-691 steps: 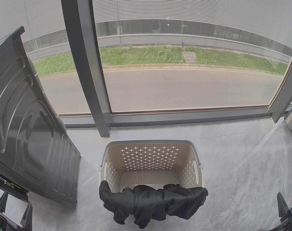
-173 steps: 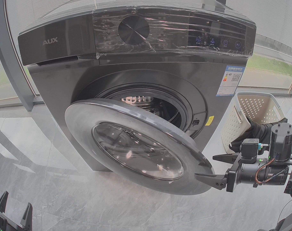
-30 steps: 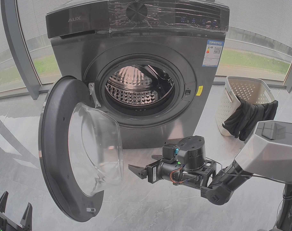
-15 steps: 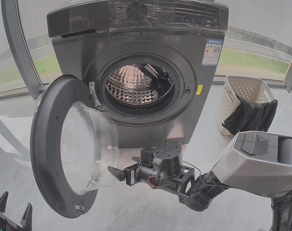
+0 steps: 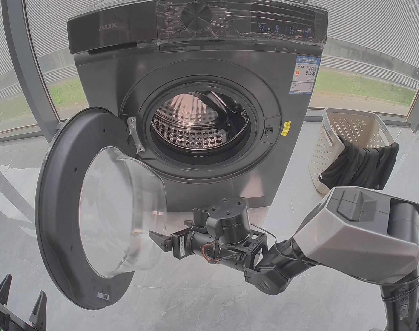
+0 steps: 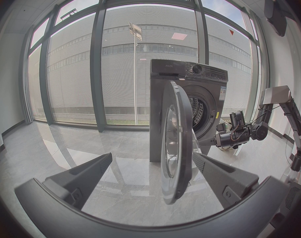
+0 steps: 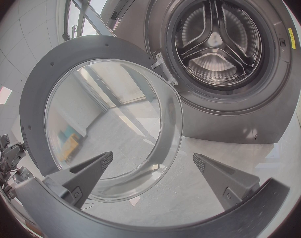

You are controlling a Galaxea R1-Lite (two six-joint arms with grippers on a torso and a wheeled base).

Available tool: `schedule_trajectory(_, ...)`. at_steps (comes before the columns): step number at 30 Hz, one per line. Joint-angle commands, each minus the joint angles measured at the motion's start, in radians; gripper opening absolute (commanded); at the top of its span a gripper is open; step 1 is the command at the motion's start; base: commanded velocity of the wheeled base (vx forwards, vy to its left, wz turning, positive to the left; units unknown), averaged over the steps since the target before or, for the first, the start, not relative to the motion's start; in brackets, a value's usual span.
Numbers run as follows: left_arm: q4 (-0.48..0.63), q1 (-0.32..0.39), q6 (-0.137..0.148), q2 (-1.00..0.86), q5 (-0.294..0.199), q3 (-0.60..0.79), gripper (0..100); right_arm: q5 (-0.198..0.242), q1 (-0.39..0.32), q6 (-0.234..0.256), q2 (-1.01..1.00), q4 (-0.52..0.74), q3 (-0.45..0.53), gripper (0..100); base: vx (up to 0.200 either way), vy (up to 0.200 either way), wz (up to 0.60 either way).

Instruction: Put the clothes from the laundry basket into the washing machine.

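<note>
Right gripper spread open and empty against the door; clothes not yet fetched.

Head view: over the last second you will see the door has swung wider on its hinge and the right gripper has travelled left with it, tips now at the glass bulge (contact not certain). The drum of the washing machine is fully exposed. The clothes hang over the near rim of the laundry basket, on the floor just off the machine's right front corner. The left gripper sits low, fingers apart, holding nothing. Left wrist view: door edge-on, right gripper behind it. Right wrist view: both fingers frame the glass, drum empty. Judgement: the door step is still under way; keep pushing it wider, then send the arm to the basket.
</note>
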Motion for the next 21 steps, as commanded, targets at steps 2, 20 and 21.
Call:
schedule_trajectory(2,0.000,0.000,-0.001,-0.018,0.001,0.016,100,-0.005,0.012,0.000,0.057,0.028,-0.079,100,0.000,0.000,0.00)
schedule_trajectory(20,0.000,0.000,-0.001,-0.018,0.001,0.016,100,-0.045,0.026,0.001,0.163,0.192,-0.364,100,0.000,0.000,0.00)
schedule_trajectory(21,0.000,0.000,-0.001,-0.018,0.001,0.016,100,-0.046,0.026,0.003,0.171,0.203,-0.384,100,0.000,0.000,0.00)
